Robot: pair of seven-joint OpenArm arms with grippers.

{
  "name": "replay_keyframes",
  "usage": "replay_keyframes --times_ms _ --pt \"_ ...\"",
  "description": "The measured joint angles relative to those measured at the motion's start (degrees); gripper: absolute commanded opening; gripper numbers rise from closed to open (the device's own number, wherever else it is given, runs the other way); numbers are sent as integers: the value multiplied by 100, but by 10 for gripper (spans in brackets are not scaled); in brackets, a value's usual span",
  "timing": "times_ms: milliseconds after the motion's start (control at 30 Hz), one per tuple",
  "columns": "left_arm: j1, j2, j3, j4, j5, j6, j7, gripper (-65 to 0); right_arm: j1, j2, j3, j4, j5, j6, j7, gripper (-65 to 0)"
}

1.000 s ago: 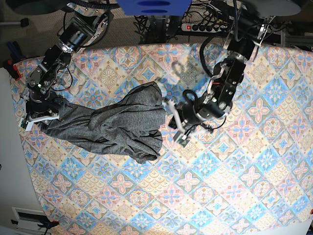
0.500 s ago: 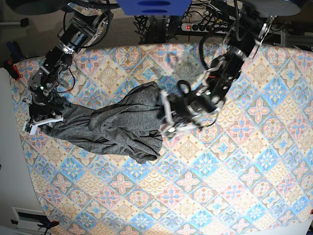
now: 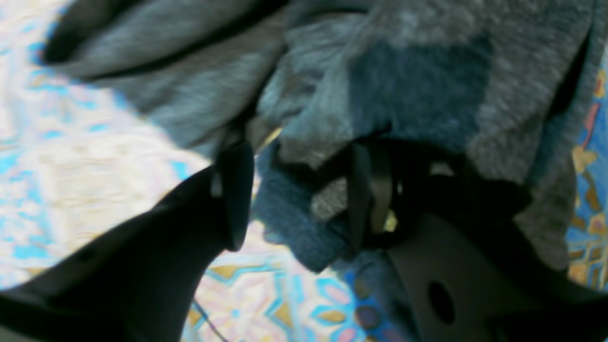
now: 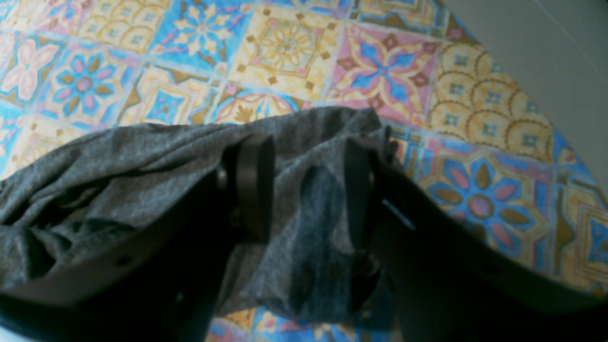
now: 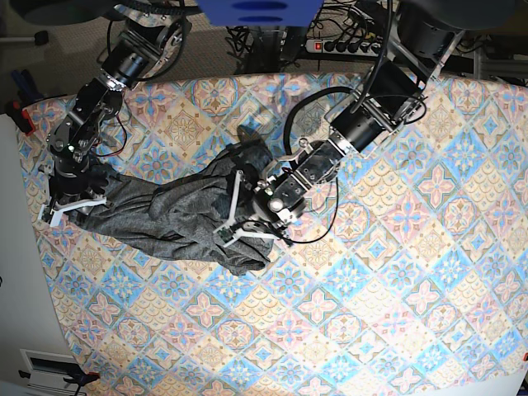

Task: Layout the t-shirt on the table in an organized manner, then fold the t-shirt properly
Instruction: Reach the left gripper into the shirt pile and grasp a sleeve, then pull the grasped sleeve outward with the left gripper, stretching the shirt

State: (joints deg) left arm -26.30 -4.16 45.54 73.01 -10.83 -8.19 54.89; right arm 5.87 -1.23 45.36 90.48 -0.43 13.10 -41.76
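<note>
The dark grey t-shirt (image 5: 173,216) lies bunched in a long heap on the left half of the patterned table (image 5: 371,313). My right gripper (image 5: 70,200) is at the heap's left end near the table edge. In the right wrist view that gripper (image 4: 306,187) is part open over a fold of the t-shirt (image 4: 142,161). My left gripper (image 5: 233,216) reaches over the heap's right end. In the left wrist view, blurred, it (image 3: 301,194) stands open with a thick fold of the t-shirt (image 3: 418,71) lying between its fingers (image 3: 235,194).
The table's left edge runs close to my right gripper, with grey floor (image 4: 546,42) beyond it. A power strip (image 5: 346,45) and cables lie behind the table's far edge. Bare patterned cloth (image 5: 412,206) spreads to the right of the heap.
My left arm has swung left from the middle of the table onto the t-shirt's right end, and its jaws have opened. My right gripper has stayed part open and barely moved.
</note>
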Motion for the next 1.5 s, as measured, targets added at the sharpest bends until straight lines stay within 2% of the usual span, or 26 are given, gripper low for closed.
replay_keyframes --times_ms 67,133,267,433,567,700,933,1133,1400,1500 --pt "11 31 9 -66 -85 -468 -28 -508 -2 -2 0 -2 0 0 0 -419" --pt "15 35 4 -160 -107 -667 -39 -650 -2 -2 0 0 0 0 0 -420" --pt "79 66 -195 -376 -111 -673 -105 -650 -4 -2 0 0 0 0 0 -420" --pt "546 48 -1134 -46 -85 -678 -92 -650 -4 -2 0 2 -4 -2 2 -421" --pt "1071 -262 -1766 835 -61 -667 0 -650 -2 0 0 2 -2 0 2 -421" --pt "1497 -402 -2422 1593 -48 -688 46 -650 0 -2 -2 2 -4 0 -9 -421" --pt "2249 -813 -3327 1858 -66 -713 44 -650 -7 -2 0 2 0 0 -2 -421" --pt "2802 -1126 -4269 2581 -72 -713 11 -650 -4 -2 0 2 -2 0 -7 -421" --pt "3432 -1578 -5960 2844 -70 -732 31 -650 -2 -2 0 2 0 0 -2 -421" --pt "3711 -1561 -6784 2833 -46 -1241 66 -650 -2 -2 0 2 -2 2 -7 -421"
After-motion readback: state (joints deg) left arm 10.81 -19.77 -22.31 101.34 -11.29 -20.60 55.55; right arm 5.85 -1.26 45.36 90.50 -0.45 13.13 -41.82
